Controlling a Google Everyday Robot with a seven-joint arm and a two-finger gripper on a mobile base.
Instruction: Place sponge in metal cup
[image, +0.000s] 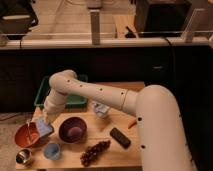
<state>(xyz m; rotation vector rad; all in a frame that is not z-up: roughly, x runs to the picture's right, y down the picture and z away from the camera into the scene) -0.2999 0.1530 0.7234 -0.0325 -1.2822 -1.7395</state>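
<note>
My gripper (43, 121) hangs at the end of the cream arm, over the left part of the wooden table (125, 147). It is shut on the sponge (44, 129), a pale grey-blue block held tilted between the orange bowl (26, 135) and the purple bowl (73, 129). The metal cup (24, 157), small and shiny with a dark inside, stands at the table's front left corner. It is below and to the left of the sponge, apart from it.
A light blue plastic cup (52, 150) stands right of the metal cup. A green bin (75, 100) sits behind the arm. Dark grapes (95, 151), a black block (120, 137), a white packet (101, 109) and an orange piece (132, 123) lie to the right.
</note>
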